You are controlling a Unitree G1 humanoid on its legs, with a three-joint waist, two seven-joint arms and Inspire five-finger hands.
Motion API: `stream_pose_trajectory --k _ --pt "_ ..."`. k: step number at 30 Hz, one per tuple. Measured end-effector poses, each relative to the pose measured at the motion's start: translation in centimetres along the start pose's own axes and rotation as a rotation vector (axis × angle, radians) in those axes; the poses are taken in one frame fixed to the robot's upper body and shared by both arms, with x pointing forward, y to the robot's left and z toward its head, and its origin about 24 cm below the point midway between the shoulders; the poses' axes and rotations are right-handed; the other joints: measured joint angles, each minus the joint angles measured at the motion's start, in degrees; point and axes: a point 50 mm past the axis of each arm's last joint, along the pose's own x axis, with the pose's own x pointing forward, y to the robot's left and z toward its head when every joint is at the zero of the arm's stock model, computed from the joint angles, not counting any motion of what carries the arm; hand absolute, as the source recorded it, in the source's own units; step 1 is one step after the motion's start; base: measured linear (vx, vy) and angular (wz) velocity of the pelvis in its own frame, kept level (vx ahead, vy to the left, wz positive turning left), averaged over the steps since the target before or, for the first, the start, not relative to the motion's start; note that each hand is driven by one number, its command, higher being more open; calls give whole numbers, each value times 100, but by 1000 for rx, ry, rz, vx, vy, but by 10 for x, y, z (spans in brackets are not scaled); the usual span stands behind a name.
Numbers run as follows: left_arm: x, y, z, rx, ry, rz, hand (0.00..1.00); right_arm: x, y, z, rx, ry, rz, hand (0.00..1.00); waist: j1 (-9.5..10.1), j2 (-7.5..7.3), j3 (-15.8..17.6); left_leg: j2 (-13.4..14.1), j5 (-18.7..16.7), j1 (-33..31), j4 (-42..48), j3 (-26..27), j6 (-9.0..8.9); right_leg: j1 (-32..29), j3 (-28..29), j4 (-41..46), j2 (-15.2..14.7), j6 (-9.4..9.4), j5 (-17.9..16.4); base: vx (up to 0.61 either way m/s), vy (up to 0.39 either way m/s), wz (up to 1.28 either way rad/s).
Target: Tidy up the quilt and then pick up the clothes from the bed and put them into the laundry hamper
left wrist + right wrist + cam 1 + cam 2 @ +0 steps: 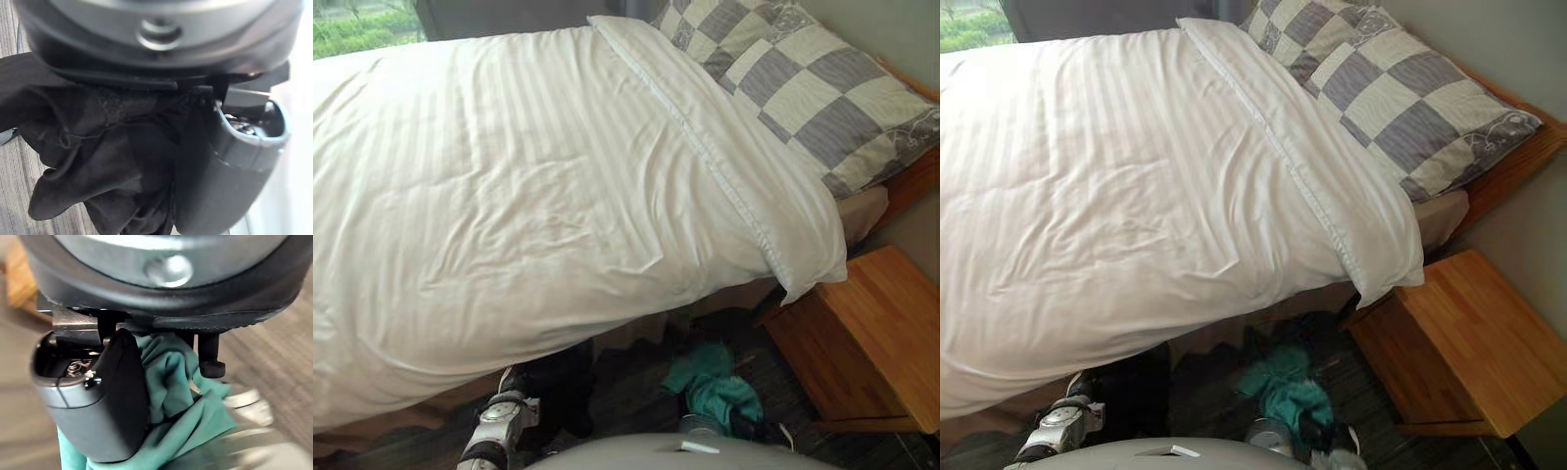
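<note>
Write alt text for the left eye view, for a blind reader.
A white quilt lies spread over the bed, a checked pillow at its head. Low beside the bed, the left robot hand grips a black garment and the right robot hand a teal garment.

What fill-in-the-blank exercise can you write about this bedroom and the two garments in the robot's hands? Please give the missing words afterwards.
The left hand is shut on a garment whose colour is ____.
The right hand is shut on a second garment, whose colour is ____.
The white quilt lies spread over the ____.
The nightstand near the pillow is made of ____.
Missing words: black; green; bed; wood.
</note>
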Motion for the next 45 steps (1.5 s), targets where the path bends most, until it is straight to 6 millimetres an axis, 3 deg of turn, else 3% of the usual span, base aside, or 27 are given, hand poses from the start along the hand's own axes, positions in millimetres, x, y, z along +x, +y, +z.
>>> stream_pose_trajectory --k 5,10,14,16,17,18,19,20,21,22,23,24,25,26,27,28,30,31,32,33,34,35,36,38,40,42,45 --pt "2 -25 -1 -30 26 -24 0 -8 2 -33 94 84 -16 0 -197 -36 -31 -12 38 -198 -6 -905 95 -99 280 1127 18 108 -1061 -30 -36 71" --pt "2 -55 -1 -109 37 -35 0 -5 7 -20 101 42 -38 0 -82 109 -118 -67 262 -692 -5 -1707 214 201 -49 874 38 90 -1159 14 -33 88" --pt "1 -55 -3 -165 45 11 0 -3 12 -5 12 -21 -35 0 107 156 -81 -63 388 -875 -1 -2221 268 516 -442 740 95 84 -1141 37 -33 74" --pt "1 -50 -1 -208 19 41 0 0 20 16 -59 -91 -10 0 264 219 42 -63 549 -1125 14 -2439 400 520 -632 762 132 -19 -1207 -39 -18 70" --pt "1 -47 4 -252 -6 53 0 1 24 29 -91 -135 4 0 334 264 147 -69 663 -1286 19 -2538 540 462 -755 824 147 -84 -1270 -124 -20 108" --pt "0 -45 14 -284 -59 60 0 1 26 47 -141 -206 13 0 383 336 265 -114 889 -1654 23 -2663 823 274 -887 973 211 -166 -1420 -191 -27 170" --pt "0 -44 27 -328 -115 61 0 -1 30 63 -153 -270 17 0 374 359 407 -242 1256 -2041 24 -2539 1354 131 -972 1163 278 -217 -1634 -193 -21 192" --pt "-1 -44 33 -337 -143 57 0 -2 31 69 -153 -298 17 0 376 402 505 -331 1319 -2182 18 -2381 1795 88 -1044 1223 297 -338 -1707 -218 0 205" --pt "-3 -40 40 -367 -184 66 0 -4 34 77 -156 -331 26 0 441 422 667 -369 511 -2228 23 -1697 2377 199 -1397 1210 208 -365 -1723 -156 30 197" --pt "-5 -31 38 -400 -195 102 0 -8 46 87 -171 -381 63 0 435 226 768 -320 -18 -2453 652 -833 2180 365 -1865 1057 -64 -223 -1619 -111 32 180" --pt "-5 -27 36 -413 -195 126 0 -10 51 91 -180 -405 79 0 448 196 800 -230 -26 -2584 1290 -582 2156 461 -2105 1054 -160 -173 -1587 11 18 153" --pt "-7 -21 26 -429 -176 157 0 -13 58 95 -196 -429 103 0 449 207 818 -134 -79 -2637 2166 -413 2087 658 -2383 1083 -207 -114 -1551 113 100 274" --pt "-20 -17 6 -457 -176 178 0 -25 75 104 -205 -506 191 0 599 326 815 -462 -318 -2368 2059 -373 1859 1202 -3374 1229 -156 -321 -1441 110 135 294" --pt "-22 -16 6 -465 -184 183 0 -30 82 111 -200 -549 220 0 591 282 813 -625 -261 -2243 1500 -457 1928 1226 -3468 1044 -72 -513 -1504 86 169 297" --pt "-22 -10 7 -469 -191 205 0 -39 98 117 -186 -605 271 0 560 30 841 -605 -563 -2204 1679 186 2047 1318 -3568 581 -102 -496 -1406 28 66 119" --pt "-22 -10 7 -478 -186 208 0 -44 102 122 -187 -638 290 0 586 50 895 -377 -622 -2229 2046 551 2059 1460 -3707 623 -87 -297 -1373 54 83 78" --pt "-24 -20 4 -490 -176 187 0 -46 106 126 -201 -655 306 0 613 140 942 -414 -784 -2243 2310 329 2012 1592 -3920 1035 -178 -210 -1238 59 90 69" --pt "-25 -25 8 -482 -195 163 0 -50 109 125 -202 -671 308 0 595 137 930 -612 -907 -2283 2156 49 2033 1699 -4214 1310 -270 -174 -1122 118 175 158" --pt "-25 -30 20 -467 -240 129 0 -52 106 121 -181 -671 295 0 585 104 897 -794 -1159 -2318 1924 -69 1917 1753 -4649 1469 -336 -110 -879 168 205 204" --pt "-25 -32 30 -448 -273 107 0 -52 104 118 -173 -667 287 0 581 37 863 -855 -1355 -2333 1885 -61 1812 1739 -5012 1525 -436 -273 -655 180 153 173" --pt "-25 -33 35 -430 -294 100 0 -52 102 115 -172 -660 284 0 598 23 864 -803 -1438 -2385 2093 -62 1918 1743 -5136 1689 -483 -336 -604 224 92 156" --pt "-27 -32 38 -422 -312 90 0 -53 101 115 -171 -662 281 0 600 91 861 -870 -1231 -2376 2039 -296 2075 1753 -5280 2366 -656 -455 -524 291 117 169" --pt "-27 -31 41 -420 -323 85 0 -51 97 107 -168 -634 268 0 585 93 854 -1108 -1128 -2305 1838 -715 2251 1581 -4981 3107 -939 -962 -563 303 105 170" --pt "-28 -28 43 -422 -337 92 0 -52 99 103 -159 -625 272 0 592 142 877 -1213 -1082 -2217 1721 -1093 2215 1094 -3828 3455 -723 -874 -1210 286 70 135" --pt "-30 -17 36 -410 -327 131 0 -55 106 93 -130 -601 295 0 583 186 904 -1419 -959 -1718 1397 -1609 2277 501 -2094 3457 -1 -736 -1792 328 45 139" --pt "-33 -17 35 -396 -337 126 0 -57 105 87 -119 -593 301 0 512 213 890 -1617 -957 -1396 1244 -2083 2276 190 -1512 3293 446 -728 -2034 266 14 147" --pt "-35 -28 35 -362 -337 85 0 -56 100 85 -98 -588 279 0 576 191 879 -1890 -944 -963 995 -2499 2242 -153 -932 2202 812 -725 -1993 280 -39 132"
